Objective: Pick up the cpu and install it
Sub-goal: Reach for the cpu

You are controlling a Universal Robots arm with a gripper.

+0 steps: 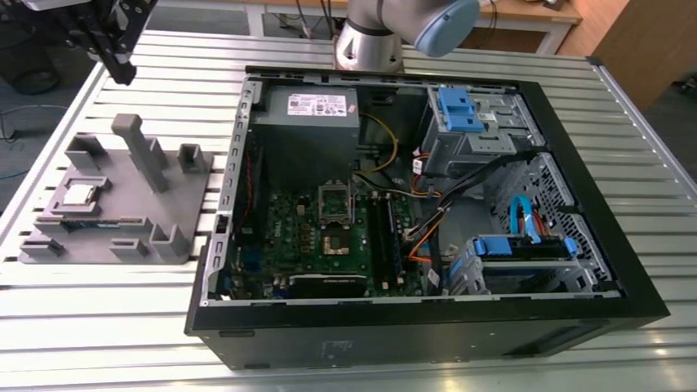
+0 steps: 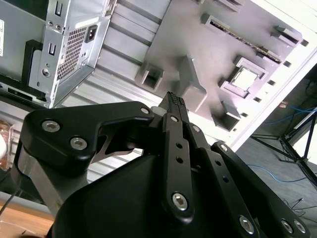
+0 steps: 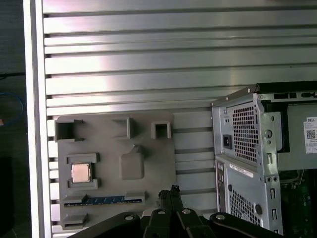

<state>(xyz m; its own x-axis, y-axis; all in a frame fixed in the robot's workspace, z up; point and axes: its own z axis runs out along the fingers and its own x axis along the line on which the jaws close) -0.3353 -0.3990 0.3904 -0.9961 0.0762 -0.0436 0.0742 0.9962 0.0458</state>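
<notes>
— What crowds the small square silver-topped cpu (image 3: 80, 173)?
— Only the low rim of its pocket in the flat grey plastic tray (image 3: 158, 163); above it I have open air. A tall grey post (image 1: 139, 151) stands between it and the open black computer case (image 1: 436, 331).

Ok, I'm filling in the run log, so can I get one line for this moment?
gripper: shut, empty, raised near grey fixture | cpu: seated in fixture, untouched | computer case: open, motherboard exposed

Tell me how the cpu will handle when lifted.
The cpu looks flat and stiff, probably light and unlikely to roll. Its shiny metal top may be slippery. Framed by walls of the grey holder, its edges may be awkward to grip.
</notes>
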